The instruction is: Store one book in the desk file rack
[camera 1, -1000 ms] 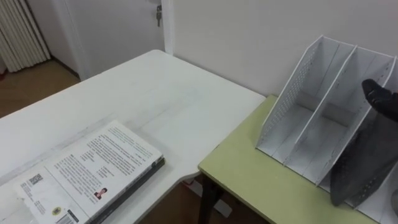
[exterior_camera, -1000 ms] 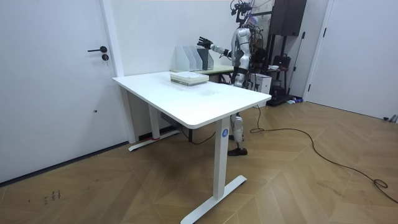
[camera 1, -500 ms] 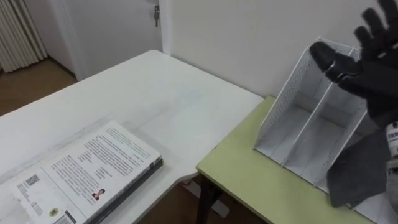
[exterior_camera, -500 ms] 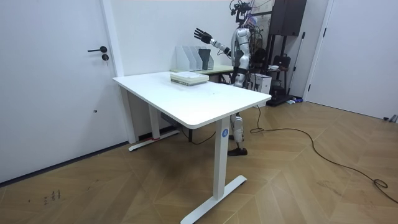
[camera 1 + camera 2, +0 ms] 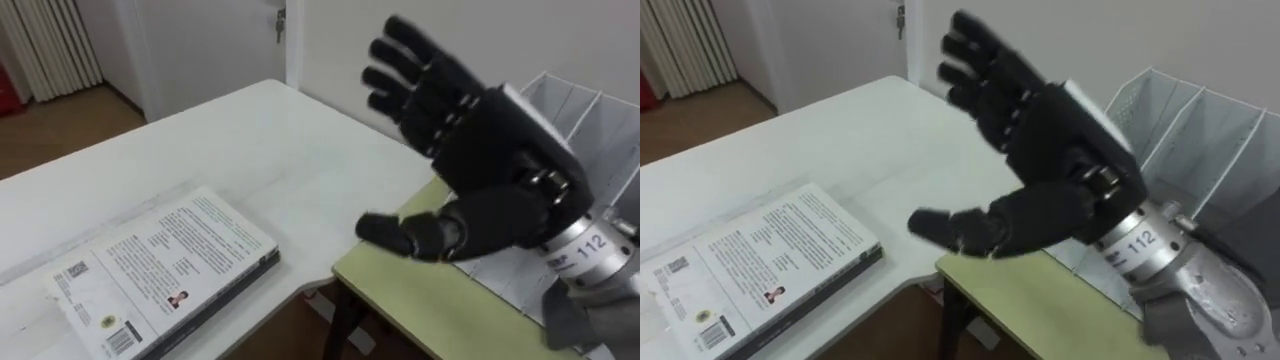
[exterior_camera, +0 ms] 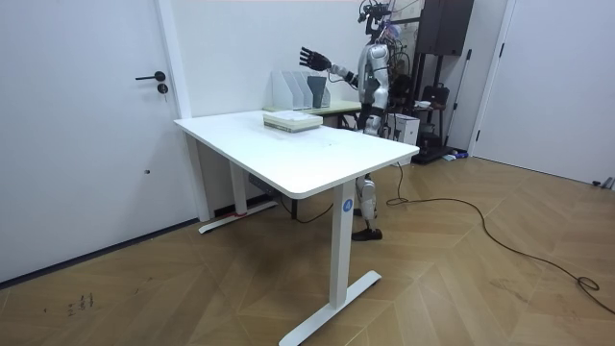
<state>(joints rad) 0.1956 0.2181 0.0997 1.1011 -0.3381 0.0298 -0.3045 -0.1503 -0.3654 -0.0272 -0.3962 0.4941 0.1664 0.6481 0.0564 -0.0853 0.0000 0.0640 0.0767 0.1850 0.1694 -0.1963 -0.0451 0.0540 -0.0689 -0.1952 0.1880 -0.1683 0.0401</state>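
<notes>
A white-covered book (image 5: 165,270) lies flat on the white table (image 5: 250,150) at the lower left, and nothing touches it. The white file rack (image 5: 590,110) with upright dividers stands on the green desk (image 5: 420,300) at the right, partly hidden behind my arm. My right hand (image 5: 480,150) hangs open in the air close to the camera, fingers spread, above the green desk's near corner and to the right of the book. From the room view, the same hand (image 6: 309,56) is raised above the rack (image 6: 298,91), and the book (image 6: 291,121) lies on the table's far end.
The green desk butts against the white table, with a gap to the floor at their near corner (image 5: 310,300). A white wall runs behind the rack. A door (image 5: 220,40) and wooden floor lie beyond the table's far left side.
My right hand has risen from beside the rack and swung left, close in front of the camera, fingers spread. The camera has shifted a little; the book has not moved.
</notes>
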